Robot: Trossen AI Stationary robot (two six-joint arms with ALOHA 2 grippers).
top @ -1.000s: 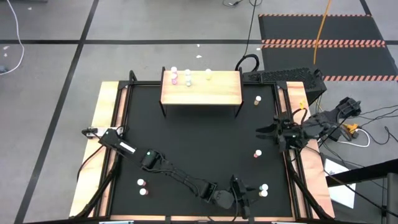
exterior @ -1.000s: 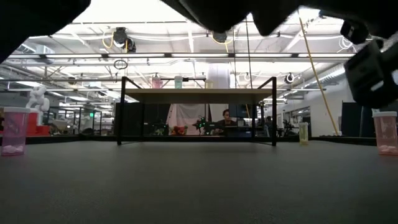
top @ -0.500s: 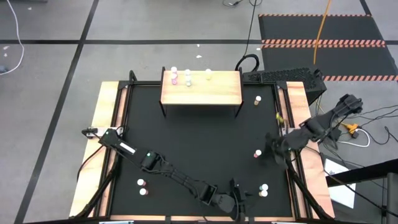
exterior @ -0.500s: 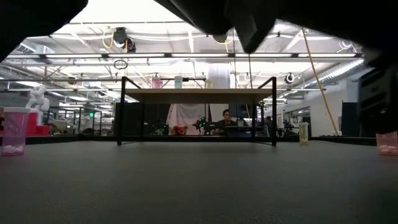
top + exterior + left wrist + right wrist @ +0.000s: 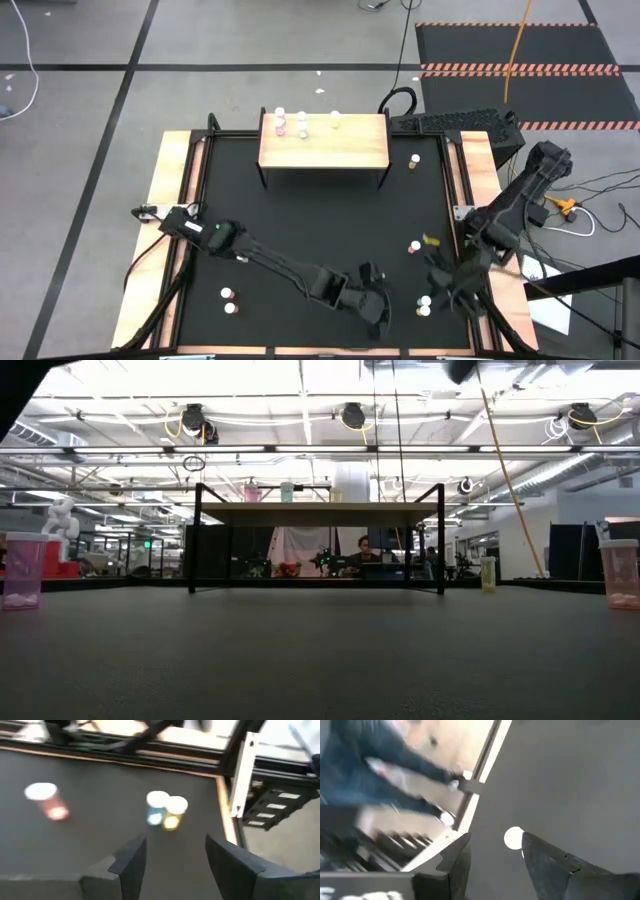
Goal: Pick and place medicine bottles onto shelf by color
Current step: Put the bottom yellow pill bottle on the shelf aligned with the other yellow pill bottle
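High view: five medicine bottles (image 5: 302,124) on shelf (image 5: 324,148) top centre, seven on desk (image 5: 300,220); left gripper (image 5: 375,300) and right gripper (image 5: 447,280) both open, empty.

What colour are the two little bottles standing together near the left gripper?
One bottle is blue, the other bottle yellow, both white-capped; the left wrist view shows them best.

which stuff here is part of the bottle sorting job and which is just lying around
Part of the job:
- shelf, with five bottles on the shelf
- bottles on the black mat: near the shelf, mid right, mid left, front right pair, front left pair
- left gripper and right gripper, both open

Lying about:
- keyboard past the table
- cables on the floor
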